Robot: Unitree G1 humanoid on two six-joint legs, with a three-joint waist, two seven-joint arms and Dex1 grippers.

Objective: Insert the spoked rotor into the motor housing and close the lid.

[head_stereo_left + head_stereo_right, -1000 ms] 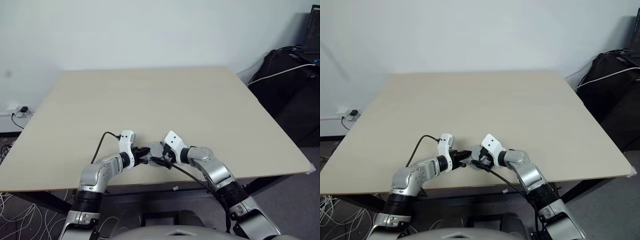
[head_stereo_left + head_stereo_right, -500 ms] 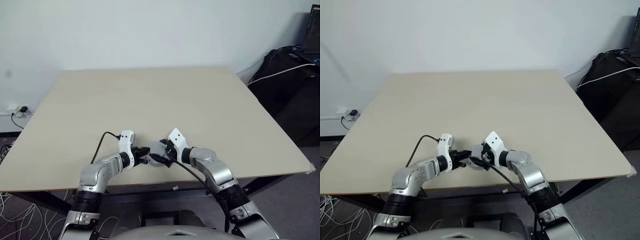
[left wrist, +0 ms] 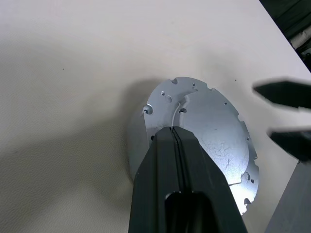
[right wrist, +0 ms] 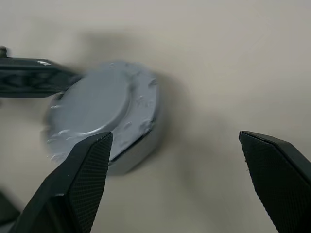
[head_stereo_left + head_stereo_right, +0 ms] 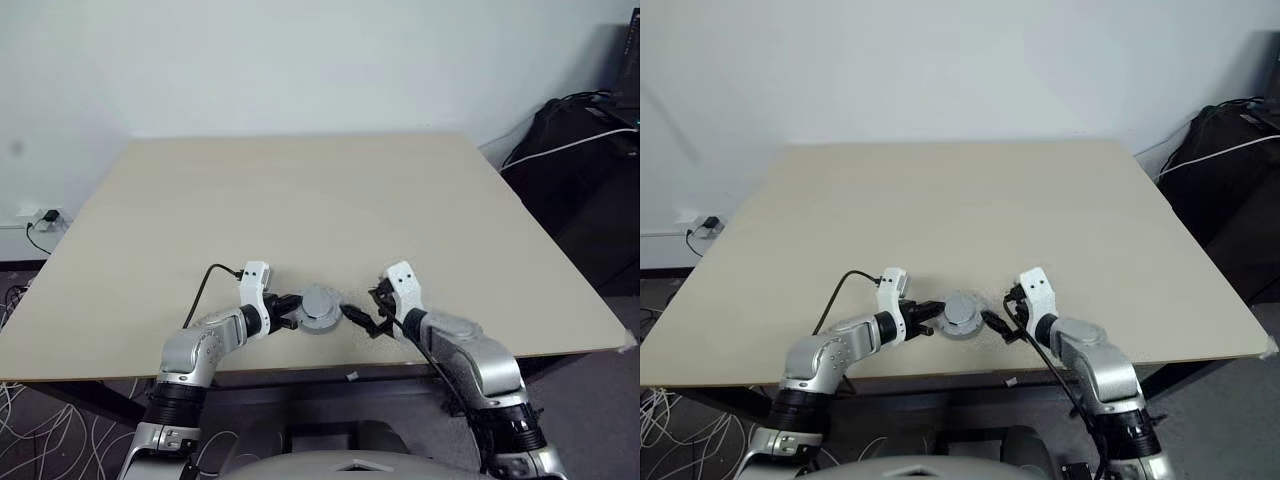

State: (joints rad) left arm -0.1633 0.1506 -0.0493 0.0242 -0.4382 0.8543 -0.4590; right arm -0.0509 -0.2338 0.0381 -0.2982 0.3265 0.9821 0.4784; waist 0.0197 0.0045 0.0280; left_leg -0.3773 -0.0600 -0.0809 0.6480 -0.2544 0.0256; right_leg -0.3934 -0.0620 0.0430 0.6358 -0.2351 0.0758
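The right gripper [image 5: 360, 316] has been drawn back from the lid [image 5: 319, 303], fingers spread wide; the left gripper [image 5: 289, 307] is kept closed against its edge.

The lid [image 5: 319, 306] sits between the left gripper [image 5: 290, 309] and right gripper [image 5: 361, 318]; beyond them the table [image 5: 300, 200] is bare.

I get soft, even room light over the pale counter [image 5: 300, 190], with no glare on it. The lid [image 3: 209, 126] throws a diffuse shadow and shows a mild sheen. In my right wrist view the lid is smeared with blur, while the tool's fingers [image 4: 82, 179] stay sharp.
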